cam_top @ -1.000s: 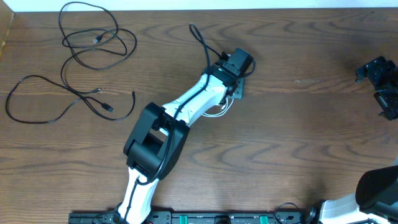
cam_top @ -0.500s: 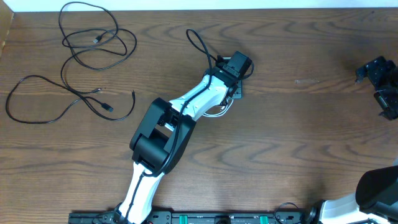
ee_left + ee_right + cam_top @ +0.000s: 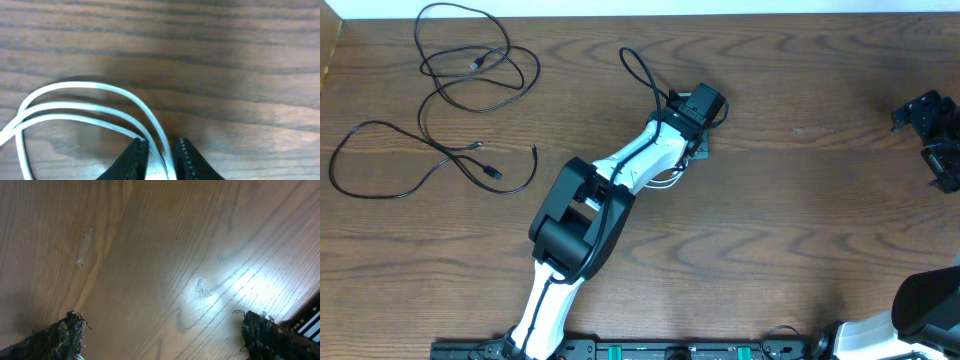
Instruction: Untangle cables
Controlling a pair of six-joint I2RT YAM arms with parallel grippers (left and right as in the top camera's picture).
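Note:
Two thin black cables lie at the table's far left, one in loops [image 3: 470, 62] and one in a long curve [image 3: 420, 160] below it. The white cable [image 3: 85, 84] shows in the left wrist view as several strands on the wood, running in between the fingers. My left gripper [image 3: 162, 147] is shut on those white strands; in the overhead view it [image 3: 698, 112] sits mid-table, with a bit of white cable [image 3: 670, 178] peeking out beside the forearm. My right gripper [image 3: 160, 330] stands wide open over bare wood at the right edge [image 3: 932, 135].
A thin black lead [image 3: 640, 68] loops up from the left wrist. The table's back edge [image 3: 650, 12] runs just above the cables. The arm bases [image 3: 650, 350] line the front edge.
The left jaws have narrowed onto the white strands. The left arm's elbow swung a little to the right and its wrist lead loop shifted. The right arm is still.

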